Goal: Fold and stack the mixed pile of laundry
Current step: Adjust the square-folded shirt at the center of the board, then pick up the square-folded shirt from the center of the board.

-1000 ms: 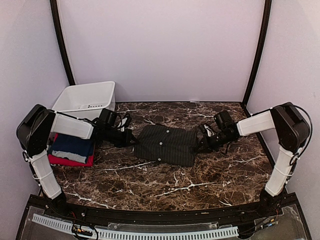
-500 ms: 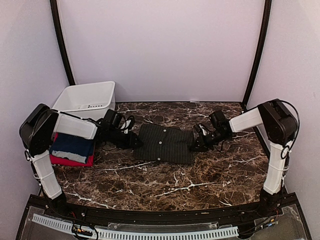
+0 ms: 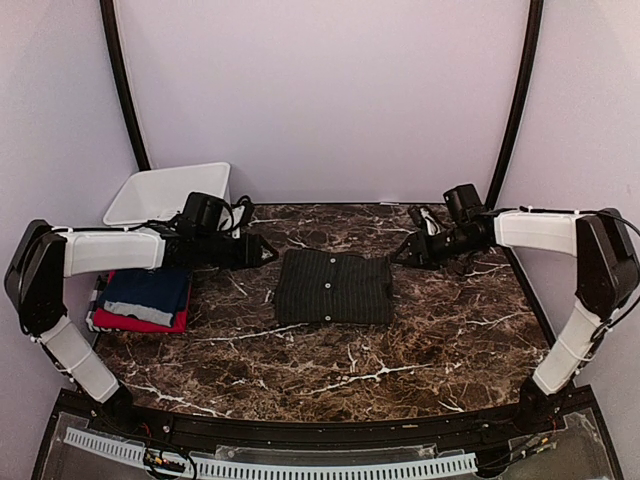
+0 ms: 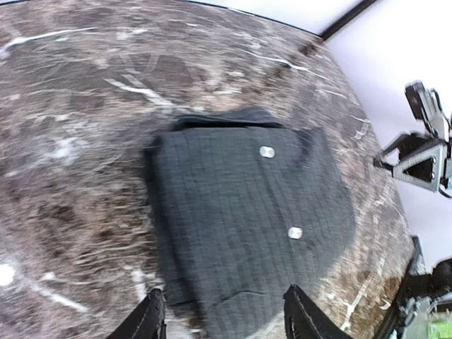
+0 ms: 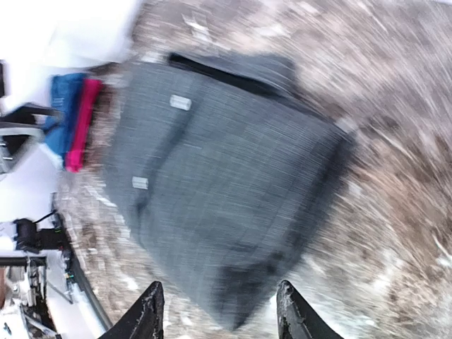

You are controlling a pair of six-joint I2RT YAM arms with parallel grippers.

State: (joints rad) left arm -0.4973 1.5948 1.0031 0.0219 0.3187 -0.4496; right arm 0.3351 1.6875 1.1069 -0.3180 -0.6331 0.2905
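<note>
**Two open grippers, one folded shirt between them**

I have the pinstriped shirt (image 3: 333, 288) folded into a flat rectangle at the middle of the tabletop (image 3: 430, 345). It looks a little wider left to right than far to near. Its line of pale buttons (image 4: 267, 151) runs from the far edge toward the near one.

The left gripper (image 3: 268, 250) hangs just off the shirt's far left corner and the right gripper (image 3: 402, 257) just off its far right corner. Both are raised clear of the cloth. In each wrist view the fingers are spread about halfway with nothing between them.

At the left edge, the navy T-shirt (image 3: 145, 290) lies folded on top of the red T-shirt (image 3: 135, 322). The white bin (image 3: 165, 195) sits in the far left corner behind them.

My guess is that the shirt goes onto that stack next. The stack lies to the shirt's left, so the left arm is the nearer carrier. A grip along the shirt's left side should keep the fold together.

I can read no brand, label or writing anywhere.
</note>
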